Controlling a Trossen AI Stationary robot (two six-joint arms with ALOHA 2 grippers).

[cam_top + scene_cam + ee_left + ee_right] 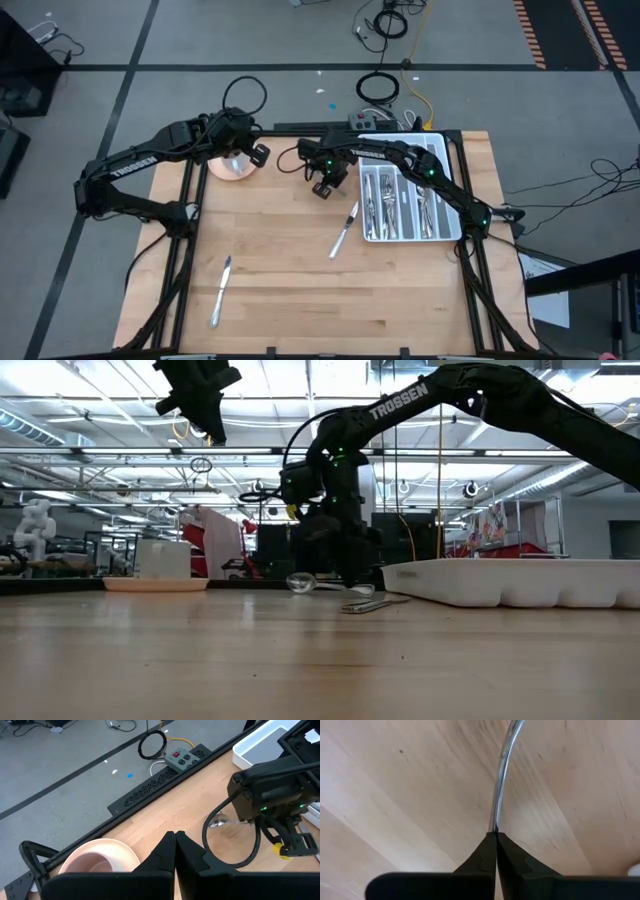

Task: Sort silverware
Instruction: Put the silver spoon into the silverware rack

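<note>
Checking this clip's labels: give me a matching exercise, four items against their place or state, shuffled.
Items:
1. right gripper
2. left gripper
3. white tray
4. knife

Places or states:
A. lying alone on the table's near left part
B. shut above the pink cup
C. shut on a spoon's handle
D. holding sorted silverware at the table's right

Pairs: 1-C, 2-B, 3-D, 4-A

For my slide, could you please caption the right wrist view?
Right gripper shut on a spoon handle above the wooden table.
</note>
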